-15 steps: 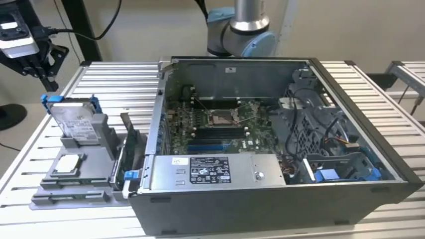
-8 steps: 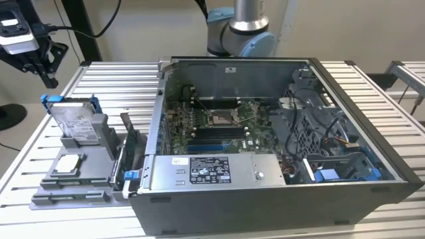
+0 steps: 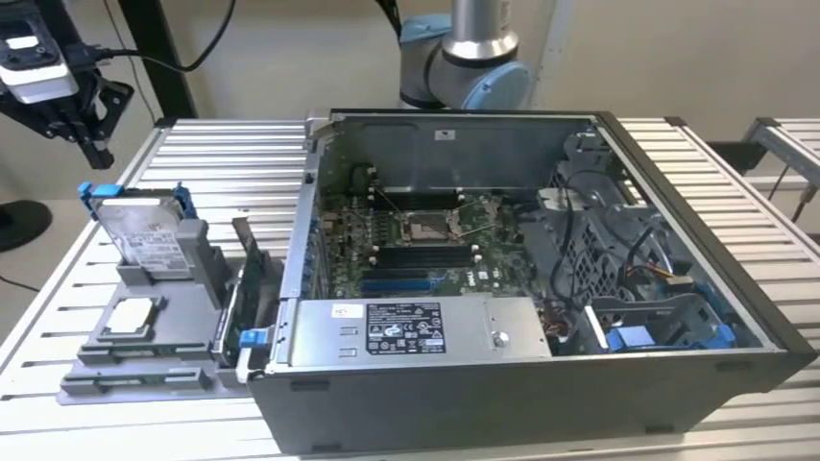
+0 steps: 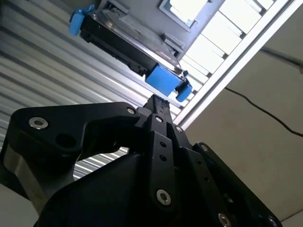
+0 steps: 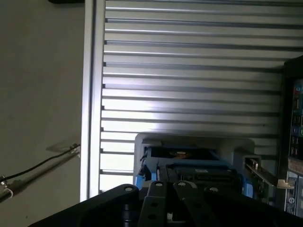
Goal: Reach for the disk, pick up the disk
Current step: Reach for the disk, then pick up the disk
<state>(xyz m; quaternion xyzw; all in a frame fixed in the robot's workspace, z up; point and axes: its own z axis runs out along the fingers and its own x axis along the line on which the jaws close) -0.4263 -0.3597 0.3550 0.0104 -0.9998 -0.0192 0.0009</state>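
Note:
The disk (image 3: pixel 141 230) stands upright on its edge in a grey holder (image 3: pixel 192 254) at the exterior view's left, silver with a white label and blue carrier tabs at its upper corners. My gripper (image 3: pixel 92 152) hangs above and a little to the left of it, apart from it, fingers pointing down. In the second wrist view the fingers meet at a single tip (image 4: pixel 154 100), shut on nothing, close to the disk (image 4: pixel 123 45) and its blue carrier (image 4: pixel 163 78). The first wrist view shows the disk (image 5: pixel 189 163) just beyond the gripper links.
An open computer case (image 3: pixel 692 317) takes up the middle and right of the slatted aluminium table (image 3: pixel 218 163). The grey holder's lower steps carry a square silver processor chip (image 3: pixel 132 317), and a dark card (image 3: pixel 250 279) stands between the holder and the case wall.

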